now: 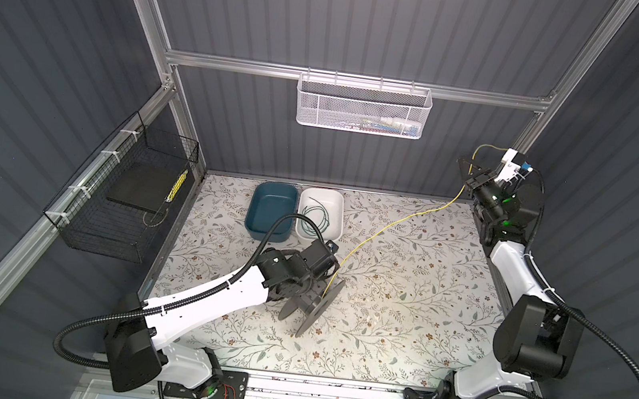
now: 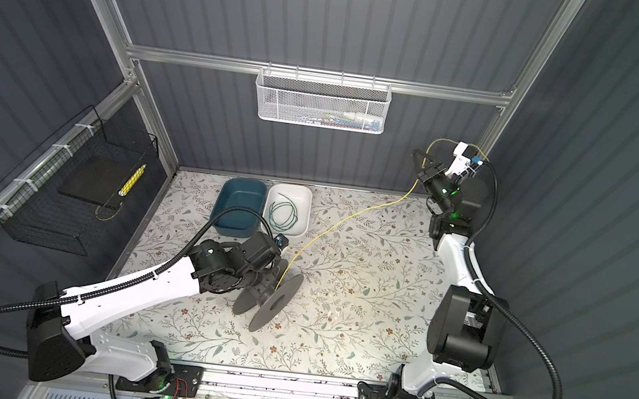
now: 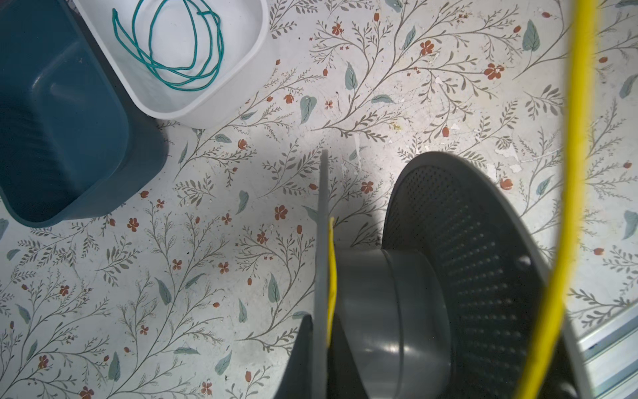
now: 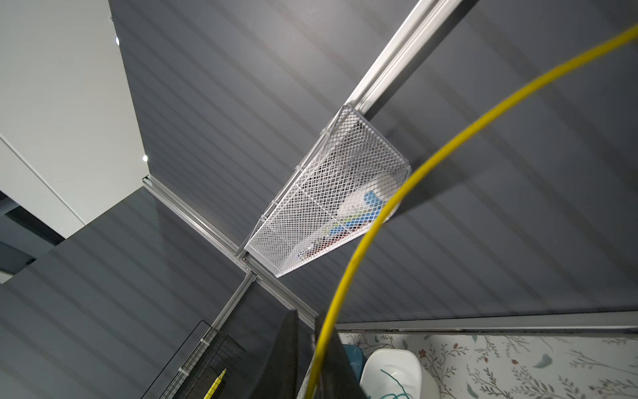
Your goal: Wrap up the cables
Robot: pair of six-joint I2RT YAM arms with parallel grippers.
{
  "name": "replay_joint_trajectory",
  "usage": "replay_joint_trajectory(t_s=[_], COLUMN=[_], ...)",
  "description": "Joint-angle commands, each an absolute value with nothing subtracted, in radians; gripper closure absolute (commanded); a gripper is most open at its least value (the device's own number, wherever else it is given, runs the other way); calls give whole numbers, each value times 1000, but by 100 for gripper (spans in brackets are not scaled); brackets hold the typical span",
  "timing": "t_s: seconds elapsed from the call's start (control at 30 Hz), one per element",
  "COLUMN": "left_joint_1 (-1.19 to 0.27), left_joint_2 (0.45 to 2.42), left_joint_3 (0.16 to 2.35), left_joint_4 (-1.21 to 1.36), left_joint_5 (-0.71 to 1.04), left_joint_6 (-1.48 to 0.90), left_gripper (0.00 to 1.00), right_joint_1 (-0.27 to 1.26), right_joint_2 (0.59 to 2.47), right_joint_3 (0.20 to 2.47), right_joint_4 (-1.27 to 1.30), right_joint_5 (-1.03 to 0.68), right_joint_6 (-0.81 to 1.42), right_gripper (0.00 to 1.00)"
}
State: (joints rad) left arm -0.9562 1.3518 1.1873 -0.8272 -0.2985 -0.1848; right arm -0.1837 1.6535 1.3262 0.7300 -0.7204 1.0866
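Note:
The yellow cable [image 1: 389, 226] [image 2: 349, 217] runs slack from a grey spool [image 1: 316, 305] [image 2: 275, 299] on the mat up to the back right. My left gripper [image 1: 312, 287] [image 3: 322, 331] is shut on the spool's thin flange [image 3: 322, 207], with yellow cable lying against that flange. My right gripper [image 1: 468, 166] [image 4: 307, 324] hangs high near the back right post. The yellow cable [image 4: 379, 221] passes between its nearly shut fingers and loops on past the wrist. The dark green cable [image 1: 317, 219] [image 3: 172, 45] lies coiled in a white bin [image 1: 341, 199].
A dark blue bin [image 1: 271, 202] stands beside the white one at the back of the floral mat. A white mesh basket [image 1: 363, 110] hangs on the back rail. A black wire basket [image 1: 120, 199] hangs on the left wall. Metal rails edge the mat.

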Motion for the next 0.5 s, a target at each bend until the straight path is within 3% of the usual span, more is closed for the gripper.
replay_joint_trajectory(t_s=[0.0,0.2,0.3,0.37,0.47], left_joint_1=[-962,-963,-963,-963,-963], left_joint_2=[1339,1348,1348,1345,1320], left_joint_3=[1167,1176,1177,1180,1191], left_joint_4=[-890,-888,-889,-904,-943], left_joint_5=[-312,-305,-307,-316,-342], left_joint_6=[-174,-183,-182,-180,-173], left_gripper=[100,100,100,100,100], right_joint_1=[-196,-237,-255,-274,-290], right_joint_2=[1622,1632,1632,1629,1618], right_joint_3=[1351,1356,1355,1351,1338], right_joint_4=[727,712,697,688,653], right_joint_5=[-767,-767,-769,-761,-724], right_joint_6=[1066,1072,1069,1075,1051], right_gripper=[85,82,88,100,100])
